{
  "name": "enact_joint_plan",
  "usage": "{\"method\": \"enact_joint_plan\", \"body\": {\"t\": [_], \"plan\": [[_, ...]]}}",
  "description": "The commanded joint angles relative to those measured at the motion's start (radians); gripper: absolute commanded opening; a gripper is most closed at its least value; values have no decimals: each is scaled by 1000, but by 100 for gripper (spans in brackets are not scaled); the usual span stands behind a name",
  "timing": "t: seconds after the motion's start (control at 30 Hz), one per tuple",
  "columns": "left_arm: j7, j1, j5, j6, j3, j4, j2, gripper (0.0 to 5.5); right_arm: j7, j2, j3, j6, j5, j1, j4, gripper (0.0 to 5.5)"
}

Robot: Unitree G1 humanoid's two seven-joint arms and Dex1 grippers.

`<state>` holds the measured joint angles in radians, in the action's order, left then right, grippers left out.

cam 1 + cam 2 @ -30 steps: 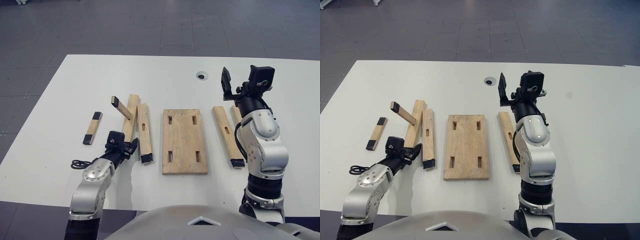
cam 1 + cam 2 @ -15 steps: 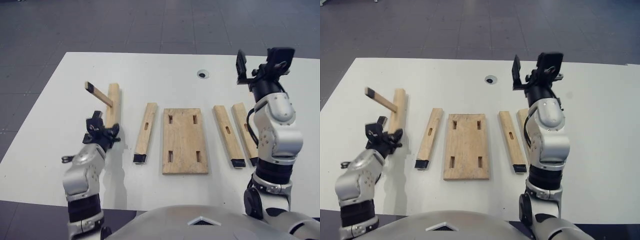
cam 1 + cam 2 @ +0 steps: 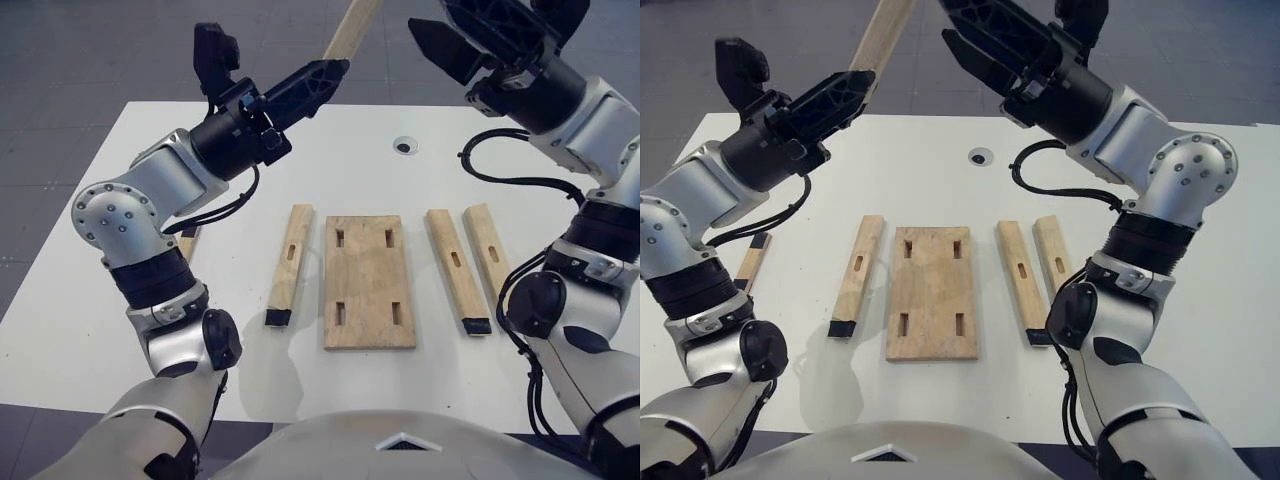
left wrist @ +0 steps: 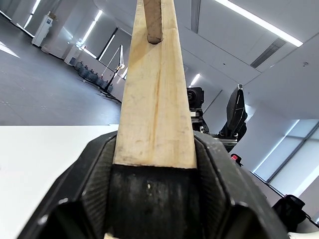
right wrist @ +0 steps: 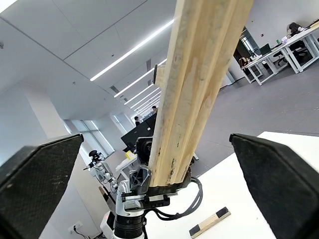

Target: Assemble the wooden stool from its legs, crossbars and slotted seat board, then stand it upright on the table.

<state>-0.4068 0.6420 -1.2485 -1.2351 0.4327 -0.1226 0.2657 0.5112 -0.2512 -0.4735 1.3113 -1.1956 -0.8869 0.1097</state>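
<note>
The left gripper (image 3: 325, 75) is clamped on the black-tipped end of a wooden leg (image 4: 154, 99), which points steeply upward with a crossbar (image 4: 152, 20) pegged into its slot. That arm is bent at the elbow, its forearm angled up and inward, high above the table (image 3: 300, 150) to the left of the seat board (image 3: 369, 280). The right gripper (image 3: 432, 15) has its fingers spread wide and holds nothing. It sits high above the board's far end, facing the held leg, with its elbow out to the right. One leg (image 3: 290, 262) lies flat left of the board and two legs (image 3: 455, 268) lie right of it. A short crossbar (image 3: 752, 262) lies farther left.
</note>
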Motion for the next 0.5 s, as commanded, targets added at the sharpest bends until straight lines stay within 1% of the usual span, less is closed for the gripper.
{"method": "enact_joint_plan", "body": {"t": [0.03, 0.2, 0.33, 0.37, 0.4, 0.43, 0.5], "plan": [[-2, 7, -35, 6, -46, -13, 2, 203, -4, -10, 28, 16, -47, -22, -7, 550], [-1, -23, -76, 16, -93, -42, -3, 203, 7, -19, 76, 8, -62, -28, -2, 550], [-29, -56, -112, -1, -127, -55, 25, 203, 29, -29, 89, 4, -92, -50, 26, 550], [-38, -65, -114, -1, -132, -53, 35, 203, 39, -32, 78, 17, -126, -61, 43, 524], [-43, -71, -115, 2, -135, -49, 44, 203, 51, -37, 70, 30, -155, -67, 53, 513], [-50, -75, -111, 5, -140, -43, 52, 203, 67, -44, 65, 46, -189, -70, 58, 484], [-62, -85, -104, 13, -150, -36, 66, 203, 91, -59, 69, 73, -243, -73, 60, 453]]}}
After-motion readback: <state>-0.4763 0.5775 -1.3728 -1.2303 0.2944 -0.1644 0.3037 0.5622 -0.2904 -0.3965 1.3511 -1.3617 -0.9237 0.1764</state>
